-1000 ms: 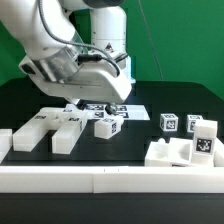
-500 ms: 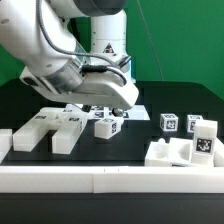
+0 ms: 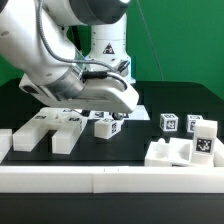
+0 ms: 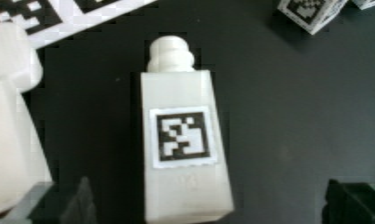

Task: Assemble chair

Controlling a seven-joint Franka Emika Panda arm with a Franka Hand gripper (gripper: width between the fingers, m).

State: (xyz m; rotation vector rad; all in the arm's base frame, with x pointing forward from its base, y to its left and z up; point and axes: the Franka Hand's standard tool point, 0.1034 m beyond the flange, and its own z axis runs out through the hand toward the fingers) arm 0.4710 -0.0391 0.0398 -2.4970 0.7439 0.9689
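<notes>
Black table (image 3: pixel 30 100), green backdrop (image 3: pixel 180 40), low white border rail (image 3: pixel 100 178) along the near edge.

Exterior view's left: one two-legged piece lies near the rail, with a smaller white piece beyond it at the frame's edge. Both lie loose. Likely laid out flat with tags showing, so each part can be found and picked singly.

Centre: the arm (image 3: pixel 60 50) sweeps in from the upper left, forearm sloping down, wrist bent so the hand points at the table over the marker board (image 3: pixel 135 112). The wrist view looks down at a slant on a post (image 4: pixel 180 130), which lies flat on the black surface with its tag up and its rounded peg pointing away. The gripper (image 4: pixel 205 203) is released. Its dark fingertips (image 4: pixel 68 200) stand wide on either side of the post's plain end and do not touch it. The straddle looks like a line-up for a grasp across the post's narrow width. In the exterior view the fingertips show below the hand.

Exterior view's right: two tagged cubes (image 3: pixel 168 122), a taller tagged block (image 3: pixel 203 135) and a stepped piece (image 3: pixel 168 152) by the rail, apart from the arm.
</notes>
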